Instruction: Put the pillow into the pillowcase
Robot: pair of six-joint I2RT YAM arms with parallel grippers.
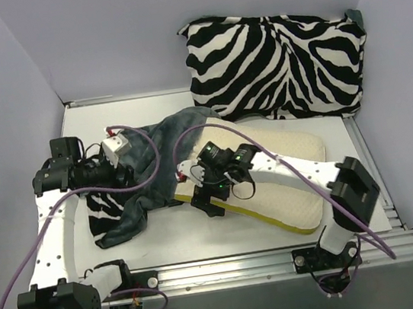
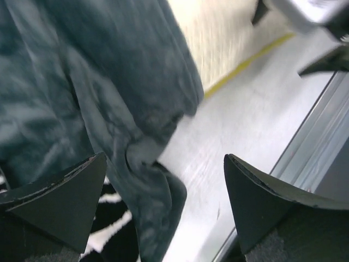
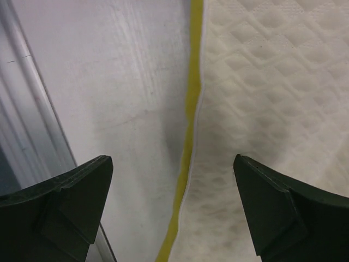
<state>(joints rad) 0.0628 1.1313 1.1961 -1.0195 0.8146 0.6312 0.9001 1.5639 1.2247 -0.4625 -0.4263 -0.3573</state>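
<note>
As the top view shows, the pillow (image 1: 281, 140) lies centre-right, long axis running upper left to lower right, its upper-left end under the crumpled pillowcase (image 1: 155, 142). Left wrist view: left gripper (image 2: 164, 158) spread wide over teal plush. Right wrist view shows right gripper (image 3: 173, 158) spread, straddling the yellow piping.

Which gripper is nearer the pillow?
Right. The right gripper hangs open over the pillow at its piped edge; the left gripper is open over the teal pillowcase beside it.
</note>
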